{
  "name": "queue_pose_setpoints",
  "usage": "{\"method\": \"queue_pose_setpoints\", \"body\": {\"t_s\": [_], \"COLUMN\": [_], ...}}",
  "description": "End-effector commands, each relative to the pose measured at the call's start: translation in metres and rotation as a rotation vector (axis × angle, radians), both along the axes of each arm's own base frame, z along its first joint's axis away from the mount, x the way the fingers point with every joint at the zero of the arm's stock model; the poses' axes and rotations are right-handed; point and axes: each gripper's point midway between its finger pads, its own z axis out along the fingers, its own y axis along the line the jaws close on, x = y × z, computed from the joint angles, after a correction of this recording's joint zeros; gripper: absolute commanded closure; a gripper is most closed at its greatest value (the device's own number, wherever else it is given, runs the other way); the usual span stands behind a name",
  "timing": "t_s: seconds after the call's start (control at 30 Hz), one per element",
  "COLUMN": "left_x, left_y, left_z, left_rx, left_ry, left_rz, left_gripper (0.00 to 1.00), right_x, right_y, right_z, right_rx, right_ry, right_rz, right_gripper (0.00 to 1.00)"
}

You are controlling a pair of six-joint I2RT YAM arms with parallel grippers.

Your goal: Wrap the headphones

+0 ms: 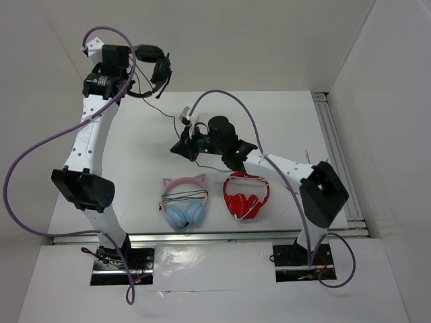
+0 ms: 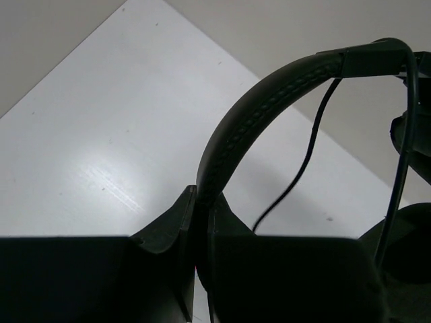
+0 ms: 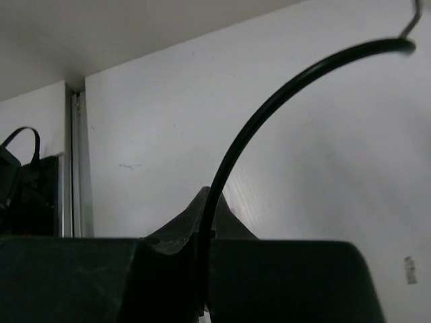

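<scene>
I'm watching the black over-ear headphones [image 1: 158,67] hanging up in the air at the far left, well above the white table [image 1: 283,121]. The left gripper [image 2: 202,215] is carrying them. On the left wrist view its jaws are clamping the padded, stitched headband [image 2: 269,101], which is arching up and away from the fingers.

The thin black cable [image 3: 303,73] is trailing down from the headphones towards the middle of the table, and that's where I'm finding the right gripper [image 3: 204,232]. Its jaws are pinching the cable between them, and the cable is curving up out of the fingertips in a long bow.

Nearer the arm bases, the pink-and-blue cat-ear headphones [image 1: 183,202] and the red headphones [image 1: 246,198] are lying side by side on the table, apart from both grippers.
</scene>
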Motion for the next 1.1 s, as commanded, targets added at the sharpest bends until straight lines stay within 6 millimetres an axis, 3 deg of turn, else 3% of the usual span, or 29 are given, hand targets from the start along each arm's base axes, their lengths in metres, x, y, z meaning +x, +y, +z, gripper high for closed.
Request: {"method": "queue_pose_setpoints", "body": {"t_s": [0.0, 0.07, 0.1, 0.2, 0.23, 0.3, 0.4, 0.43, 0.5, 0.57, 0.67, 0.7, 0.73, 0.83, 0.9, 0.93, 1.07], "left_x": [0.006, 0.004, 0.004, -0.002, -0.003, -0.010, -0.011, -0.015, -0.023, -0.034, -0.054, -0.059, -0.070, -0.095, -0.108, -0.117, -0.136], "left_y": [0.019, 0.022, 0.026, 0.029, 0.026, 0.020, -0.010, -0.029, -0.055, -0.091, -0.134, -0.142, -0.158, -0.185, -0.193, -0.189, -0.182], "left_z": [-0.003, -0.024, -0.040, -0.076, -0.090, -0.118, -0.130, -0.138, -0.150, -0.154, -0.143, -0.136, -0.124, -0.114, -0.091, -0.084, -0.065], "left_rx": [0.035, 0.053, 0.077, 0.105, 0.069, 0.057, 0.061, 0.067, 0.058, 0.045, 0.059, 0.081, 0.093, 0.119, 0.135, 0.143, 0.152], "left_ry": [-0.026, 0.047, 0.100, 0.236, 0.279, 0.366, 0.392, 0.424, 0.487, 0.503, 0.473, 0.457, 0.429, 0.397, 0.332, 0.322, 0.296], "left_rz": [0.069, 0.081, 0.105, 0.081, 0.044, -0.043, -0.288, -0.375, -0.519, -0.654, -0.836, -0.883, -0.942, -1.054, -1.093, -1.074, -1.050], "left_gripper": [1.00, 1.00, 1.00, 1.00, 1.00, 1.00, 1.00, 1.00, 1.00, 1.00, 1.00, 1.00, 1.00, 1.00, 1.00, 1.00, 1.00], "right_x": [0.014, 0.014, 0.012, 0.006, 0.012, 0.023, 0.049, 0.053, 0.075, 0.089, 0.119, 0.129, 0.135, 0.156, 0.167, 0.177, 0.198], "right_y": [-0.015, -0.020, -0.019, -0.017, -0.021, -0.030, -0.052, -0.056, -0.076, -0.088, -0.116, -0.128, -0.133, -0.155, -0.160, -0.176, -0.193], "right_z": [0.048, 0.057, 0.078, 0.093, 0.106, 0.108, 0.126, 0.139, 0.139, 0.154, 0.159, 0.166, 0.162, 0.170, 0.165, 0.164, 0.147], "right_rx": [-0.101, -0.147, -0.121, -0.163, -0.163, -0.222, -0.276, -0.274, -0.364, -0.378, -0.403, -0.391, -0.403, -0.373, -0.350, -0.344, -0.303], "right_ry": [-0.201, -0.237, -0.253, -0.304, -0.337, -0.379, -0.450, -0.487, -0.540, -0.576, -0.577, -0.583, -0.575, -0.573, -0.550, -0.536, -0.464], "right_rz": [-0.164, -0.188, -0.180, -0.176, -0.210, -0.264, -0.338, -0.363, -0.450, -0.514, -0.601, -0.629, -0.641, -0.702, -0.704, -0.721, -0.706], "right_gripper": [1.00, 1.00, 1.00, 1.00, 1.00, 1.00, 1.00, 1.00, 1.00, 1.00, 1.00, 1.00, 1.00, 1.00, 1.00, 1.00, 0.98]}}
